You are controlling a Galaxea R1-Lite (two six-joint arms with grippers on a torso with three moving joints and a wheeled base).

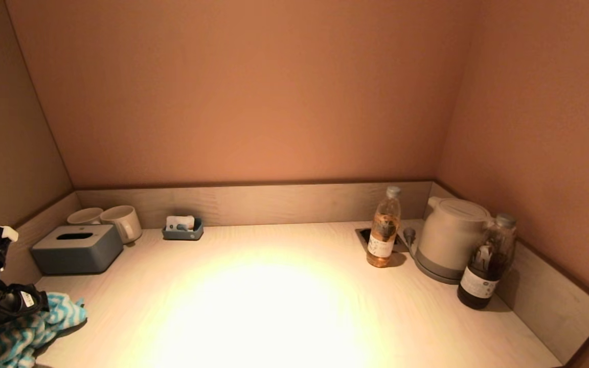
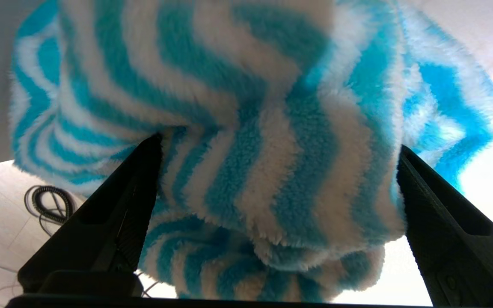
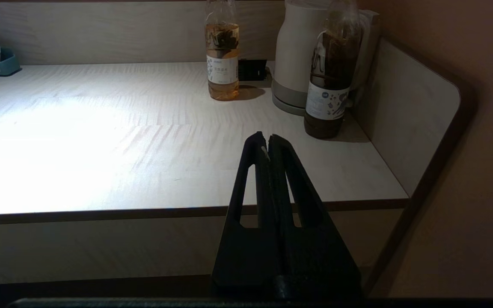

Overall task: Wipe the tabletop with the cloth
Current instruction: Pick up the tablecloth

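Here, my left gripper (image 2: 272, 192) sits at the near left corner of the pale wood-grain tabletop (image 1: 274, 306), its two black fingers (image 2: 114, 205) set wide with the fluffy teal-and-white zigzag-striped cloth (image 2: 246, 128) bunched between them; the pile bulges against both inner faces, so I judge that I am pinching it loosely around a thick wad rather than clamping it flat. In the head view the cloth (image 1: 23, 332) lies heaped at that corner, partly under my arm and reaching the table's front edge. I expect it to be light, soft and limp, with nothing stiff to push against, so it should drag and fold rather than slide as a sheet; taking it through the thick middle of the bunch, as now, looks like the surest hold, since a thin edge could slip free. My right gripper (image 3: 268, 147) is pressed together with nothing in it, parked well above table height in front of the table's near right edge. Counting the rest: one grey tissue box (image 1: 77, 249), two white mugs (image 1: 123, 222) behind it, one small blue tray (image 1: 183, 228), two drink bottles, amber (image 1: 384, 230) and dark (image 1: 483, 263), and one cream kettle (image 1: 448, 237).
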